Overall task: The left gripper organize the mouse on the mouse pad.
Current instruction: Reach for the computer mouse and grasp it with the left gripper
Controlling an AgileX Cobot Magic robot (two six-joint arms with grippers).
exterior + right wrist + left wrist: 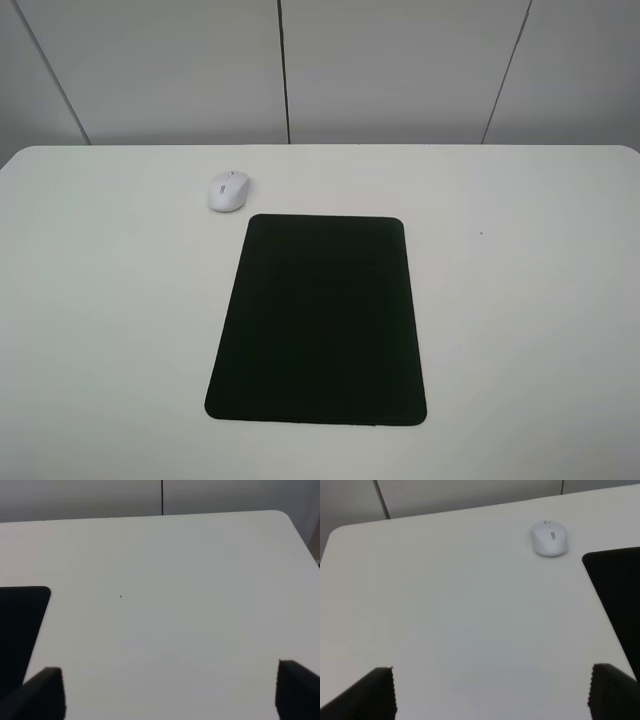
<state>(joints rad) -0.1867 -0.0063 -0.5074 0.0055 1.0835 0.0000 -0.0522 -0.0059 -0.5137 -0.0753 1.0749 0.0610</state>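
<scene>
Under me the bench (520,300) looks smooth, off-white and matt, with barely any sheen. The mouse pad (318,320) reads flat matt black, no glare. The mouse (228,190) is smooth white plastic, softly shiny. My left fingers (375,695) and right fingers (45,695) show dull black, ridged along the edges.

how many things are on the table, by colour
white: 1, the mouse
black: 1, the mouse pad
total: 2, both lying on the table, the mouse off the pad near its far left corner
</scene>
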